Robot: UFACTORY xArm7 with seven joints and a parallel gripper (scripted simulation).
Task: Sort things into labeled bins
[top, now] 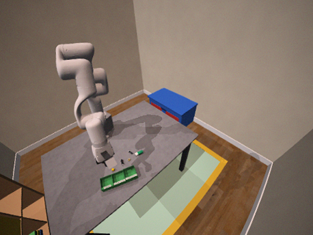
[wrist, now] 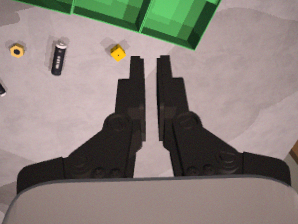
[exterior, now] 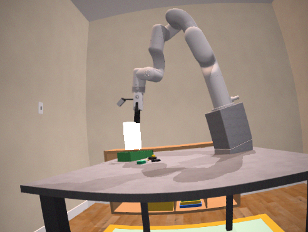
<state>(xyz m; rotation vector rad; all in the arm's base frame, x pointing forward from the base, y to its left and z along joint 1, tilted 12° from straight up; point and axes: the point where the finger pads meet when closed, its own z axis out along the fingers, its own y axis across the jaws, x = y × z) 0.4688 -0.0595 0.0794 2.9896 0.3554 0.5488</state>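
My gripper (top: 105, 164) (exterior: 137, 121) (wrist: 150, 75) is nearly closed and empty, pointing down high above the table, with a narrow gap between its fingers. In the wrist view a small yellow cube (wrist: 118, 52) (top: 113, 170) (exterior: 153, 155) lies left of the fingertips. A black battery (wrist: 58, 58) (top: 122, 162) and a yellowish nut (wrist: 17, 50) (top: 129, 159) lie farther left. Another small dark thing (wrist: 2, 90) (top: 130, 152) is cut off there. A green and white block (top: 139, 152) (exterior: 141, 162) lies beyond them. The joined green bins (top: 111, 188) (exterior: 129, 156) (wrist: 202, 31) stand on the table; their labels are unreadable now.
The grey table (top: 70, 173) (exterior: 103, 185) carries the bins and things. An orange shelf (top: 11, 202) stands beside it, and a blue chest (top: 173, 101) stands past the far edge. A bright white rectangle (exterior: 132, 135) shows above the bins in the exterior view.
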